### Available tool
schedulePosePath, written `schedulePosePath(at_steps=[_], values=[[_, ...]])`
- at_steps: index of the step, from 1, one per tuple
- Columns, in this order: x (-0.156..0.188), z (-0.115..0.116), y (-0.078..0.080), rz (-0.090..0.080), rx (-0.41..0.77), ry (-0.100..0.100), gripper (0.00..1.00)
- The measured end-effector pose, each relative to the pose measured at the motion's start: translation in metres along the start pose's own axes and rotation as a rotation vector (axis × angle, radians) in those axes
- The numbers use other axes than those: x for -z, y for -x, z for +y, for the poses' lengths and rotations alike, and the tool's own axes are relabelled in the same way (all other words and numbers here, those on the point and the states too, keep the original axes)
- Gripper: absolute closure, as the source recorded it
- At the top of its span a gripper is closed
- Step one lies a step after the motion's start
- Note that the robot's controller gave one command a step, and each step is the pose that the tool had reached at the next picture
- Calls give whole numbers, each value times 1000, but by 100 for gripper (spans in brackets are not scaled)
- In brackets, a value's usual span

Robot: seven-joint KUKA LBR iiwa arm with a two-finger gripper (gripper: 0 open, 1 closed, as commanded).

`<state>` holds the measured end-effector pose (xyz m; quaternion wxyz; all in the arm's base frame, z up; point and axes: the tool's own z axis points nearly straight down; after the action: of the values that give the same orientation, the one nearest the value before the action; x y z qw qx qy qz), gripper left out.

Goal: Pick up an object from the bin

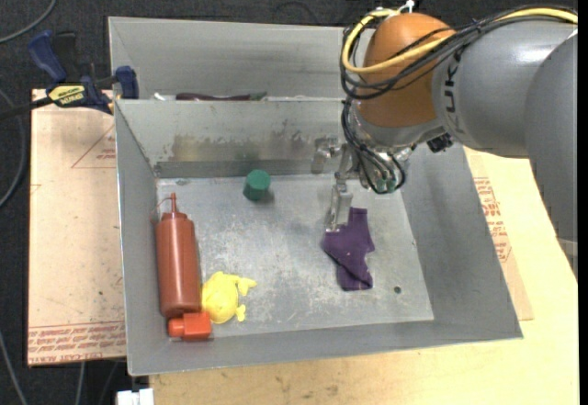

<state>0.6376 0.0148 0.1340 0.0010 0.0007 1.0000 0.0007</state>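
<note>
Scanning from the left, you meet a red bottle (177,264) lying far to the left of the claw (338,218), along the left wall of the bin (285,276), with a yellow toy (225,297) just beside its lower end. A green plug (258,185) stands nearer, left of the claw and close to the back wall, apart from everything else.

Then comes the claw itself, tip down at the upper left edge of a purple rag (349,249). The rag spreads from just under the claw toward the front and a little to its right. You cannot tell whether the claw is open or closed, nor whether any cloth is pinched.

Judge this as the grasp step, with the lift not yet made. Next you would need a firm close on the rag and a straight rise; limp cloth may slip or trail. Nothing crowds the claw: the other things lie well apart, and only the back and right walls are near.
</note>
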Motion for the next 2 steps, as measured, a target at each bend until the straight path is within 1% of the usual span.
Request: schedulePosePath(at_steps=[1, 2], values=[[-11, -21, -10, -4, 89, 2, 0], [-60, -54, -44, -1, 6, 1, 100]])
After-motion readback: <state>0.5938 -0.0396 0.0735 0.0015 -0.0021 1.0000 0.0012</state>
